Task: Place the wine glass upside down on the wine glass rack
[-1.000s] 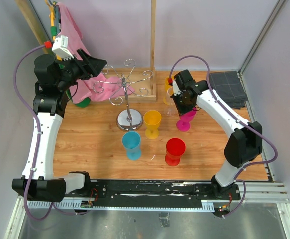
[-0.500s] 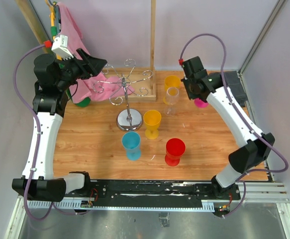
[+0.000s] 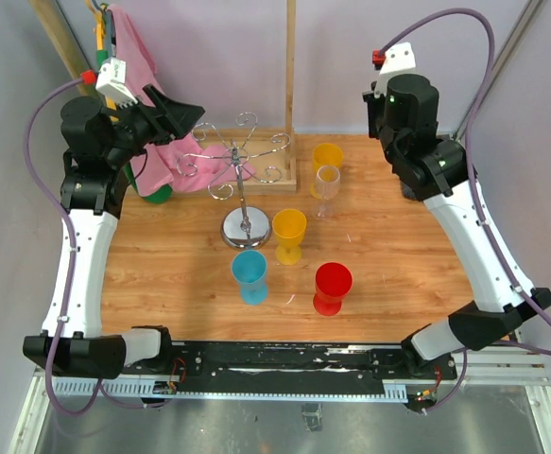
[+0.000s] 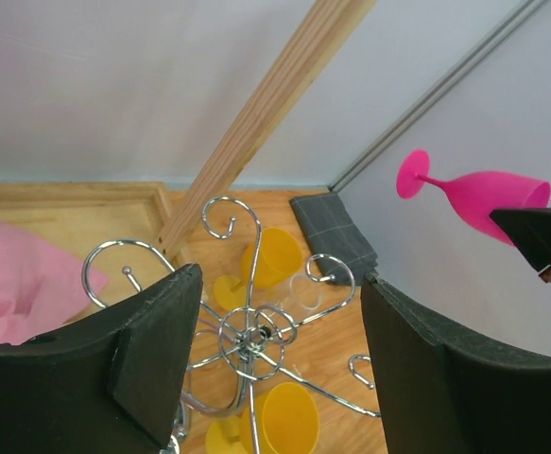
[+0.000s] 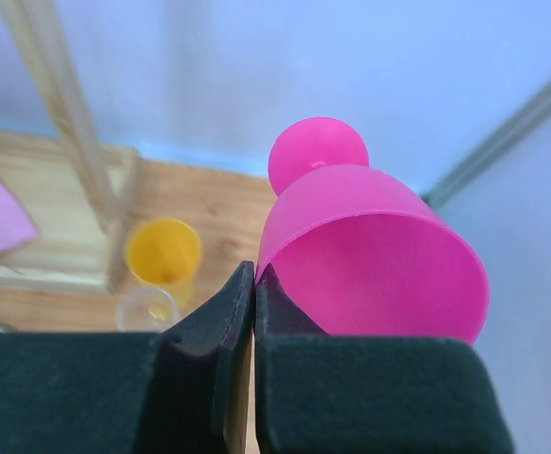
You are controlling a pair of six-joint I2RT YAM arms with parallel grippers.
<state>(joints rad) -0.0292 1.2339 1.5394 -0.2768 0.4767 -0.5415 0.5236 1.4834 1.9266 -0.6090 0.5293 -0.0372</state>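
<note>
Wine glass (image 5: 370, 255), pink: one item, lying on its side in the air. Its rim wall is being pinched between the fingers (image 5: 199, 350) of the right gripper (image 5: 255, 284), which are pressing almost together. Its round foot is pointing away, beyond the fingertips.

Wine glass rack (image 3: 242, 175), silver wire: standing upright on the table (image 3: 162, 274), ahead of and below the left gripper's fingertips. Its curled arms are showing in the gap between that gripper's fingers (image 4: 152, 359), which are standing wide apart and gripping nothing.

Yellow glass (image 3: 289, 232), blue glass (image 3: 249, 274), red glass (image 3: 333, 287): standing upright near the rack's base, below the left fingers.

Orange glass (image 5: 164, 251), clear glass (image 5: 147, 307): standing together to the left of the right fingertips and far below them.

Grey cloth (image 4: 336, 232): lying beyond the left fingertips, past the rack.
</note>
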